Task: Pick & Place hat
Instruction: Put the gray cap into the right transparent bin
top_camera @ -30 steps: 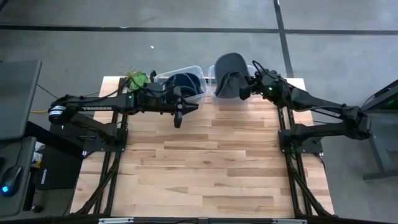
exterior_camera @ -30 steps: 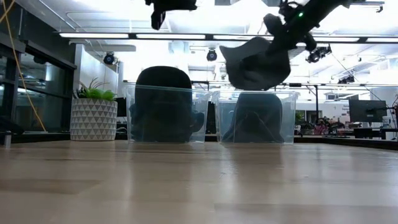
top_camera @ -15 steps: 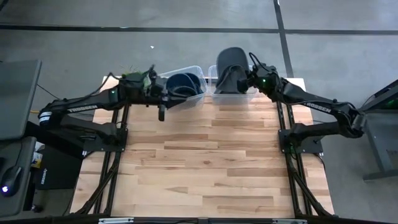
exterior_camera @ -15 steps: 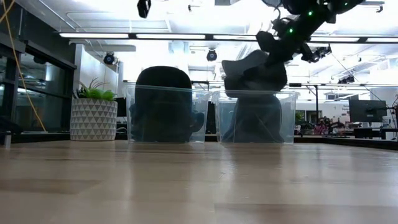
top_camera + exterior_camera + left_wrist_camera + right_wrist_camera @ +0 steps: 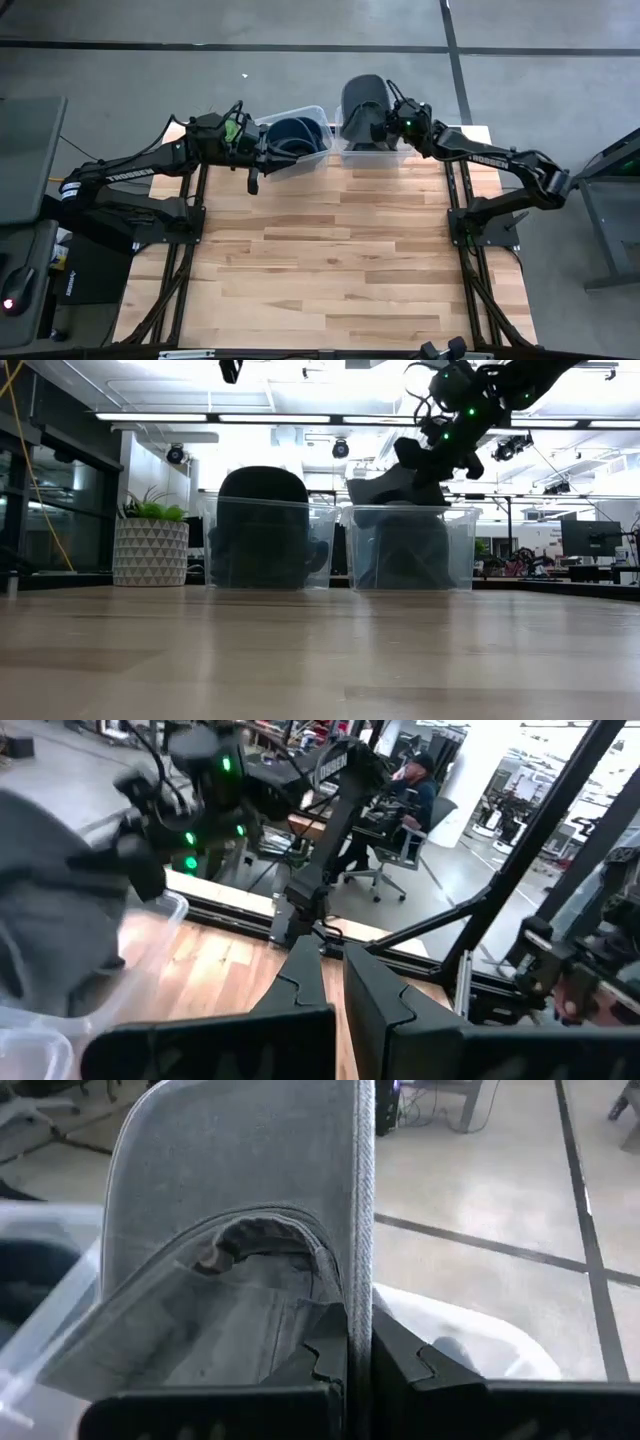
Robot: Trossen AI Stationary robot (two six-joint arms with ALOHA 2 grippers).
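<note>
Two clear plastic bins stand side by side at the far edge of the table; the left clear plastic bin (image 5: 297, 137) holds a dark navy cap (image 5: 290, 133), whose rounded crown rises above the rim in the low view (image 5: 262, 482); the right clear plastic bin (image 5: 352, 150) sits under a grey fabric hat (image 5: 361, 102), which the right gripper (image 5: 381, 124) holds over it, its fingers clamped on the hat's edge in the right wrist view (image 5: 357, 1355); in the low view the grey hat (image 5: 385, 488) hangs at rim height of that bin (image 5: 408, 549), and a dark shape shows through the bin's wall, too dim to identify. The left gripper (image 5: 252, 182) hangs over the table just near of the left bin, its fingers (image 5: 305, 975) nearly together and holding nothing.

The table (image 5: 340, 260) is pale butcher-block wood; a green plant (image 5: 152, 508) in a white patterned pot (image 5: 150, 551) stands at its far left corner, beside the left bin. The floor around is grey concrete with dark seams; beyond the table the low view shows a bright workshop with ceiling strip lights and a monitor far right. A seated person (image 5: 412, 792) shows in the left wrist view, among chairs and desks.

The right bin's inside is largely masked by the hat from above.
</note>
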